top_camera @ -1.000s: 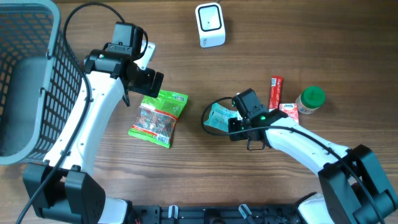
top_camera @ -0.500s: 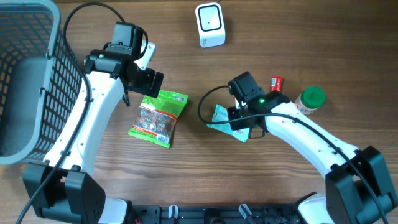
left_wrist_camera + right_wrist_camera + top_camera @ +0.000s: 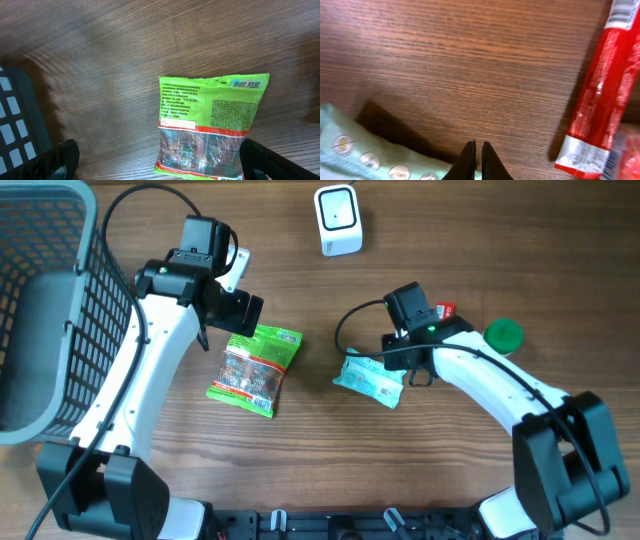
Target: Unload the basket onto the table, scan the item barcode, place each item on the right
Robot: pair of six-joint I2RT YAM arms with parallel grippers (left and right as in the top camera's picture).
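Left gripper (image 3: 238, 310) jaws stand wide apart, with a green plastic snack packet (image 3: 210, 125) flat just ahead between them. Right gripper (image 3: 476, 160) jaws are pressed together. A pale teal foil pouch (image 3: 355, 150) lies just left of the tips and a glossy red wrapped stick (image 3: 600, 100) well right.

Table (image 3: 520, 240): wood, brown, visible grain, smooth with a soft satin sheen.
Green packet (image 3: 210, 125): thin plastic film, glossy; printed top, clear window lower down, slight wrinkles.
Teal packet (image 3: 368, 377): plastic film, crinkled, mild shine.
Red tube pack (image 3: 600, 95): shiny wrapper, strong highlights; foil or plastic, cannot tell.
Basket (image 3: 105, 310): grey plastic mesh, matt.
Scanner (image 3: 338, 220): white plastic, smooth, slightly glossy.
Arm shells (image 3: 140, 380): white plastic, smooth; joints and cables black, matt.
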